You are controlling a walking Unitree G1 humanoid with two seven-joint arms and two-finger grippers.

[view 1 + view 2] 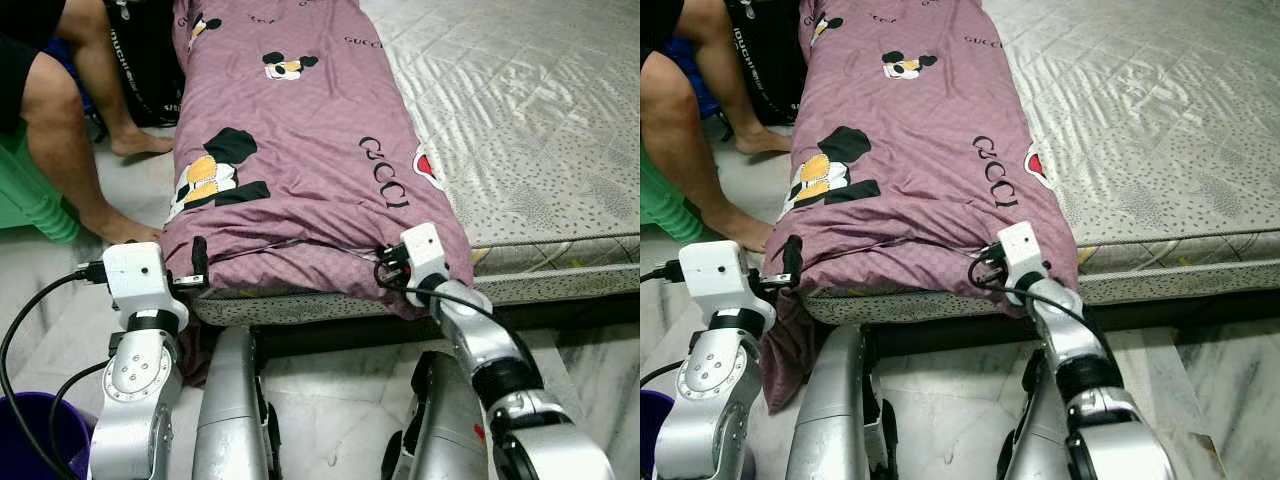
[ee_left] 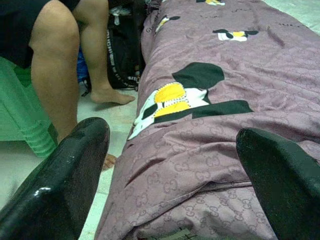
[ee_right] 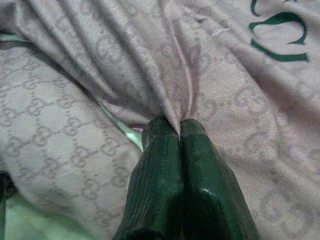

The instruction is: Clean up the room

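Observation:
A mauve quilt (image 1: 300,150) printed with cartoon mice and black lettering lies folded lengthwise along the left side of the mattress (image 1: 540,120). Its near end hangs over the mattress edge. My right gripper (image 3: 179,131) is shut on a pinched fold of the quilt at its near right corner (image 1: 388,262). My left gripper (image 2: 175,200) stands open at the near left corner (image 1: 200,262). Its two black fingers (image 2: 75,170) are spread wide, and the quilt's edge lies just ahead of them.
A person's bare legs (image 1: 70,130) stand on the floor left of the bed, next to a green plastic stool (image 1: 30,200) and a black bag (image 1: 150,60). A purple bucket (image 1: 35,430) sits at the lower left. Pale marble floor runs below the bed frame.

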